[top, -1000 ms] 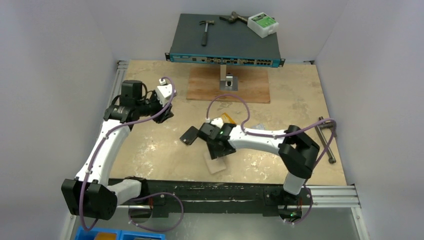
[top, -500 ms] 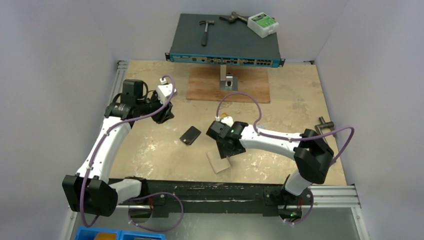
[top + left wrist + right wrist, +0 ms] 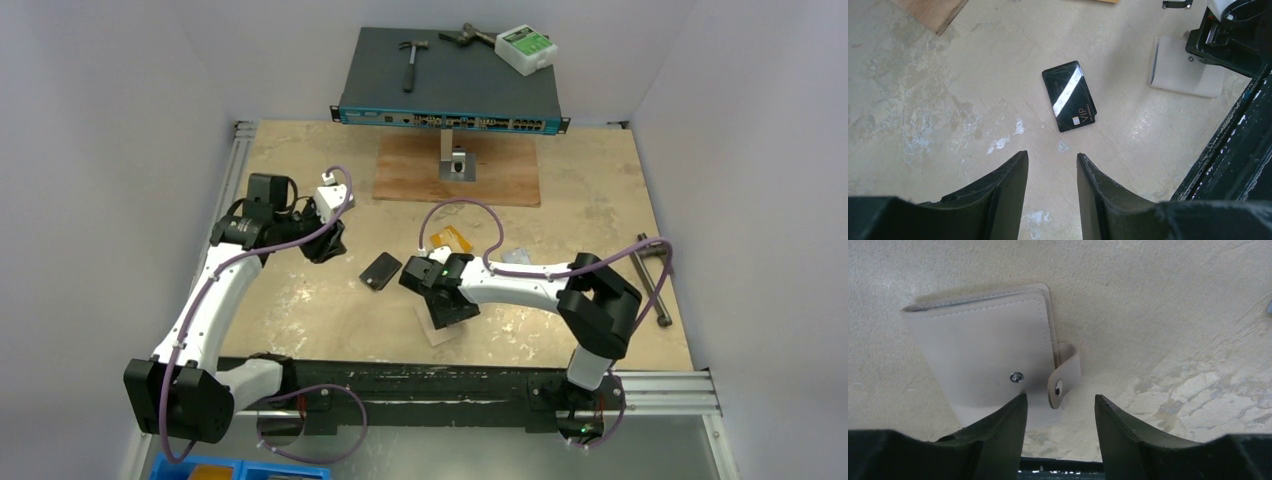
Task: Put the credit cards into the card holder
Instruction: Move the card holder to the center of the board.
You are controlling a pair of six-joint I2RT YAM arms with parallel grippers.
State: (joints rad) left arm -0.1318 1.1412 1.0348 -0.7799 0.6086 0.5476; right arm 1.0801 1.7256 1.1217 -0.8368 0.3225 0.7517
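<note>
The closed beige card holder (image 3: 983,355) lies flat on the table, its snap tab (image 3: 1064,375) undone and curled up. My right gripper (image 3: 1060,400) hovers over the holder's edge, open, with the tab between its fingers but not pinched. From above, that gripper (image 3: 447,310) hides most of the card holder (image 3: 437,332). A black credit card (image 3: 1069,96) with a white stripe lies flat ahead of my left gripper (image 3: 1052,157), which is open and empty. In the top view the black card (image 3: 381,270) lies between both grippers. An orange card (image 3: 452,239) and a silver card (image 3: 517,256) lie beyond the right arm.
A network switch (image 3: 450,90) at the back carries a hammer (image 3: 410,60), pliers (image 3: 470,35) and a white box (image 3: 527,48). A wooden board (image 3: 500,175) with a metal bracket (image 3: 457,160) lies before it. A metal clamp (image 3: 655,285) lies at the right edge.
My left gripper has come down towards the black card. The right gripper swung out to the right, then back over the card holder, which has barely moved.
</note>
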